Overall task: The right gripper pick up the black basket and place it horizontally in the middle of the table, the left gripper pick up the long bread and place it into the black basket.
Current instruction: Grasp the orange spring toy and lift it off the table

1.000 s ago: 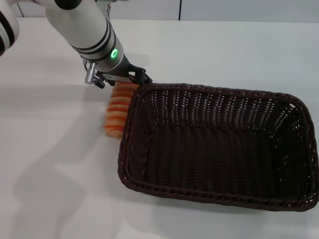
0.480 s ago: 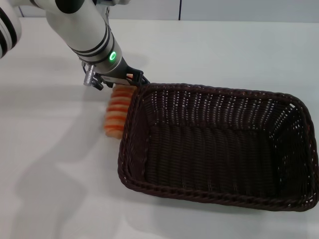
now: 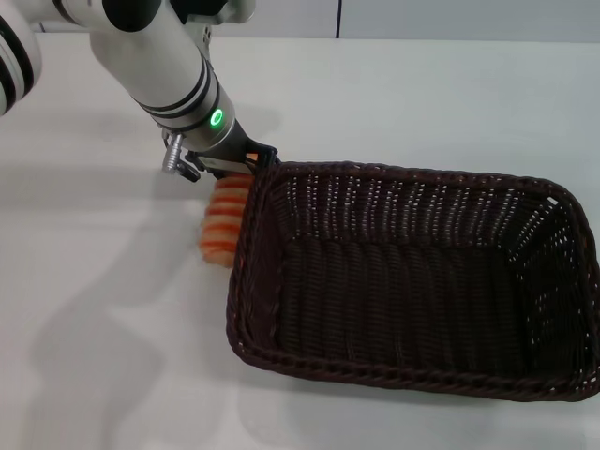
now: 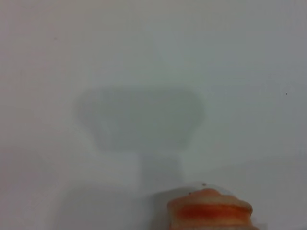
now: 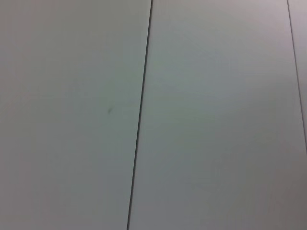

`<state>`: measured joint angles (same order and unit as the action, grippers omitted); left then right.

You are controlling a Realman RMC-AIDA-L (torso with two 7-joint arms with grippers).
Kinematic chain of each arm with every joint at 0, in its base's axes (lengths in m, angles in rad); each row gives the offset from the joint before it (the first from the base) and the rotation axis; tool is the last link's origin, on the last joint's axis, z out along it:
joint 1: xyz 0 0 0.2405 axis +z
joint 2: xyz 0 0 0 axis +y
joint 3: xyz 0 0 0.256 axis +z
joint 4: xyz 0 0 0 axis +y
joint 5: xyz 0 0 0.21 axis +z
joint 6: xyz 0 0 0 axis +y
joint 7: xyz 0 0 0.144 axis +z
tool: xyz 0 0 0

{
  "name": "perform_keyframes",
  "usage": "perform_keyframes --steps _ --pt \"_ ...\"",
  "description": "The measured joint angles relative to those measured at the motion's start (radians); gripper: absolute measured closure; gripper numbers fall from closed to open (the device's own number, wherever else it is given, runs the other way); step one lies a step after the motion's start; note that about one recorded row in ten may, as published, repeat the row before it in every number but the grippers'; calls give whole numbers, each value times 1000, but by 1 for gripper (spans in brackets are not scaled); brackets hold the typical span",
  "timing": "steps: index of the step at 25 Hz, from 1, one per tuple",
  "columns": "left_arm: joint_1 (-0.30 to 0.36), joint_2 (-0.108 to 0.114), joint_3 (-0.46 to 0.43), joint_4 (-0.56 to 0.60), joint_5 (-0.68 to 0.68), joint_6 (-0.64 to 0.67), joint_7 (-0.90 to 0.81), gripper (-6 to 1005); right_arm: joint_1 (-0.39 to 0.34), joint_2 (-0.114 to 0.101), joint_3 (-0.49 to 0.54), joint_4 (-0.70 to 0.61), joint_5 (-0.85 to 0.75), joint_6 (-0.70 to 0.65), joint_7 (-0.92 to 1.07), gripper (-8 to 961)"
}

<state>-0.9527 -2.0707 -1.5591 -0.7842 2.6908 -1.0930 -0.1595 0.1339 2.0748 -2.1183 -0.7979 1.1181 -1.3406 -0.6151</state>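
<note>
The long bread (image 3: pixel 225 221), orange with tan ridges, lies on the white table (image 3: pixel 103 309) just outside the left short side of the black basket (image 3: pixel 412 281). The basket rests flat, lengthwise across the table, and is empty. My left gripper (image 3: pixel 230 159) is low over the bread's far end, next to the basket's far left corner, and it hides that end. In the left wrist view one end of the bread (image 4: pixel 209 209) shows close up against the bare table (image 4: pixel 144 72). The right gripper is out of view.
The basket's braided rim (image 3: pixel 246 234) stands right beside the bread. The left arm (image 3: pixel 159 56) reaches in from the far left. The right wrist view shows only pale panels with a dark seam (image 5: pixel 140 115).
The left gripper has come down slightly over the bread's far end. The bread and the basket keep their places relative to each other.
</note>
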Motion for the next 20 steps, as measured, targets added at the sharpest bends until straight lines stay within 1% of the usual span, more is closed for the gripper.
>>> perform_keyframes --steps 10,15,16,17,18,19,20 --pt "3 4 2 10 11 3 0 341 1 1 0 -5 0 0 0 621" --pt "14 6 4 -18 58 1 2 398 1 1 1 -9 0 0 -5 622" --pt "29 9 -2 -56 95 1 6 411 1 1 2 -12 0 0 -6 622" --pt "29 9 -2 -56 95 1 6 417 1 1 4 -16 0 0 -6 622" --pt "41 10 -10 -91 112 0 13 423 1 1 6 -18 0 0 -7 621" --pt "77 12 -52 -206 150 -15 63 429 1 1 9 -23 0 0 -7 621" --pt "77 12 -52 -206 150 -15 63 434 1 1 9 -23 0 0 -7 620"
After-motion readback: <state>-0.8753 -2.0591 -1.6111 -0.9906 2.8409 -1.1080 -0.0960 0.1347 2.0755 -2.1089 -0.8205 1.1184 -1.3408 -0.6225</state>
